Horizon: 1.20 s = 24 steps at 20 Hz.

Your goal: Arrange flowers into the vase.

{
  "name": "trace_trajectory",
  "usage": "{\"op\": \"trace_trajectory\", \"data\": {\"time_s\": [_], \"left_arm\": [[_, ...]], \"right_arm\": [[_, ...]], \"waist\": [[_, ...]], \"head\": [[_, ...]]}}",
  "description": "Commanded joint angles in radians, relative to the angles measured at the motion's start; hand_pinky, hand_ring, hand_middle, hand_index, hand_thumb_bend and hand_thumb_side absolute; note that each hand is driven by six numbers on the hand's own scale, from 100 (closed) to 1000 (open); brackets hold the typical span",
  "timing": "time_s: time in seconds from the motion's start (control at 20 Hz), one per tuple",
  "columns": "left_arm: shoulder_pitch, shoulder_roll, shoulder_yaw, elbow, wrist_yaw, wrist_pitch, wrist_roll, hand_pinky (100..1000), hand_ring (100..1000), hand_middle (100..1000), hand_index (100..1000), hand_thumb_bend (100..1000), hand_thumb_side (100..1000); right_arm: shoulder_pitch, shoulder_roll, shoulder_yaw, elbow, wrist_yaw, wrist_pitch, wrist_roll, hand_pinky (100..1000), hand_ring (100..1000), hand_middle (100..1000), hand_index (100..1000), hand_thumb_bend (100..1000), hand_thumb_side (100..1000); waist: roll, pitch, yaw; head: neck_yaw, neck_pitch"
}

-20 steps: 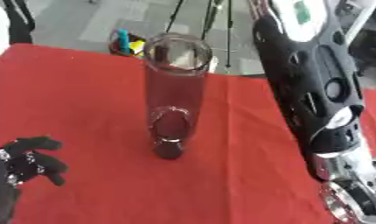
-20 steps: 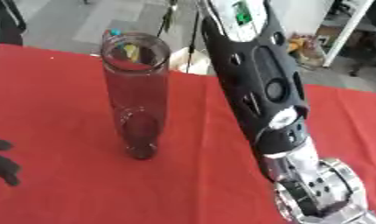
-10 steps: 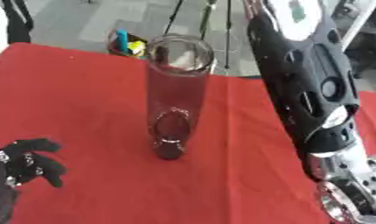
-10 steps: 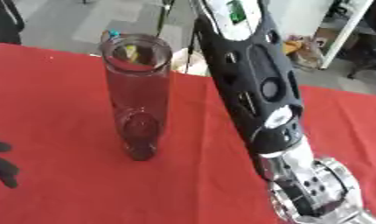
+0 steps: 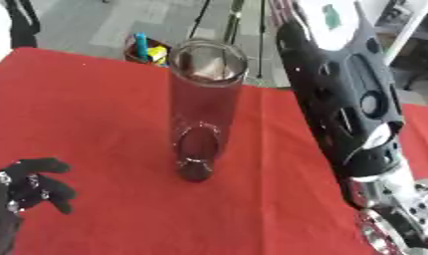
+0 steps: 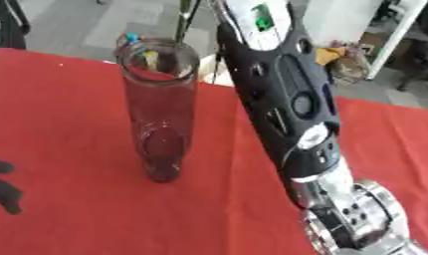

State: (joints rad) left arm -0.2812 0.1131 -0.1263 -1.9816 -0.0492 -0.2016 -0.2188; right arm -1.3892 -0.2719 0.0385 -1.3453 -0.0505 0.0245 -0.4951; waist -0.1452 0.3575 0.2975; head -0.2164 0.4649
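We see a tall, narrow vase (image 5: 200, 112) of clear glass standing upright near the middle of the table (image 5: 95, 104), which is covered in a flat, matte red cloth. The vase is a plain cylinder with a round open mouth and a thick, darker base; the red cloth shows through its smooth wall, tinting it deep red. No flower stems stand in it.

Our left hand (image 5: 30, 189) shows at the near left corner — black, with small silver fittings at the joints. Its fingers are loosely curled and spread above the cloth, with nothing between them, and it lies well apart from the vase.

Our right arm (image 6: 283, 104) reaches up from the near right edge, just to the right of the vase. Its forearm is a glossy black shell of hard plastic with round recesses, topped by a white panel bearing a green mark. Lower down it meets a silver, ribbed metal elbow joint at the near right edge. The right hand itself is cut off by the edge, so we cannot tell how its fingers stand.

Beyond the far edge of the table, on the grey floor, we make out a small container holding blue and yellow objects (image 5: 146, 49).
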Motion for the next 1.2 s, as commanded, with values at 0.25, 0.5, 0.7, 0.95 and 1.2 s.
{"op": "trace_trajectory", "data": {"time_s": [0.25, 0.5, 0.7, 0.95, 1.2], "left_arm": [[-0.007, 0.004, -0.011, -0.018, -0.002, 0.006, 0.0, 442, 556, 674, 803, 134, 1000], [-0.008, 0.002, -0.013, -0.018, -0.003, 0.008, -0.001, 442, 556, 674, 802, 134, 1000], [-0.009, 0.001, -0.011, -0.018, -0.003, 0.009, 0.0, 442, 556, 674, 802, 134, 1000], [-0.011, -0.001, -0.011, -0.018, -0.005, 0.011, 0.0, 442, 556, 674, 802, 134, 1000], [-0.013, -0.003, -0.011, -0.018, -0.006, 0.011, 0.001, 442, 556, 674, 803, 135, 1000]], "right_arm": [[-0.019, -0.008, 0.002, -0.012, 0.003, 0.004, 0.001, 100, 100, 100, 100, 261, 817], [-0.016, -0.006, 0.008, -0.022, -0.006, 0.005, 0.007, 100, 100, 100, 100, 265, 817], [-0.003, -0.002, 0.01, -0.027, -0.005, 0.005, 0.008, 100, 100, 100, 100, 253, 824], [0.012, 0.0, 0.011, -0.027, 0.004, 0.003, 0.005, 100, 108, 100, 100, 272, 878], [0.029, 0.002, 0.009, -0.023, 0.022, 0.001, -0.009, 100, 193, 100, 100, 337, 952]], "waist": [[0.004, -0.019, 0.001], [0.002, -0.018, 0.001], [0.001, -0.017, 0.003], [-0.002, -0.014, 0.003], [-0.003, -0.011, 0.004]], "head": [[0.002, -0.006], [0.003, -0.007], [0.005, -0.008], [0.008, -0.01], [0.01, -0.009]]}}
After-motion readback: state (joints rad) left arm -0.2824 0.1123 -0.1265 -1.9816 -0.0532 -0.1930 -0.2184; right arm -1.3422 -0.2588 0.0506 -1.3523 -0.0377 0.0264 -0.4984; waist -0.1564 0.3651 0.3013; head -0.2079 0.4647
